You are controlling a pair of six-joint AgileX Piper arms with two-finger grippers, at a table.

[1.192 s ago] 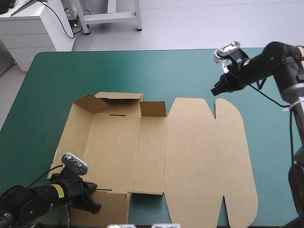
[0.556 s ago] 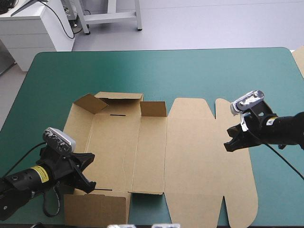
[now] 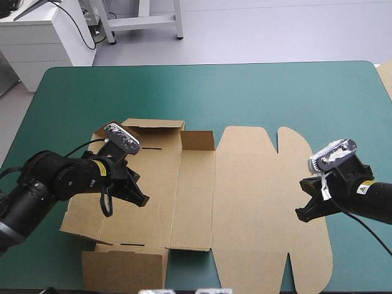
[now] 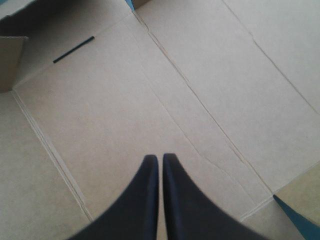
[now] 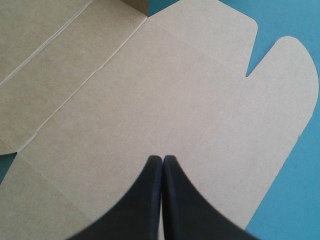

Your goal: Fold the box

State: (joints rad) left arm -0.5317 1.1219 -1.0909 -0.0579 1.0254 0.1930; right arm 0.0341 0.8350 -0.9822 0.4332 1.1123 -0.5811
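The left gripper (image 3: pixel 138 199) is seen closed and empty over the left panels of the box (image 3: pixel 245 196). The right gripper (image 3: pixel 304 214), likewise closed, is poised at its right edge. The box is spread mostly flat mid-table (image 3: pixel 184 92), two far flaps raised.

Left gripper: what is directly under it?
Under the shut black left gripper lies the flat brown cardboard box sheet, a creased panel beside a narrow slot. The tips do not touch it. The teal-green table cover beneath that panel is hidden by the board.
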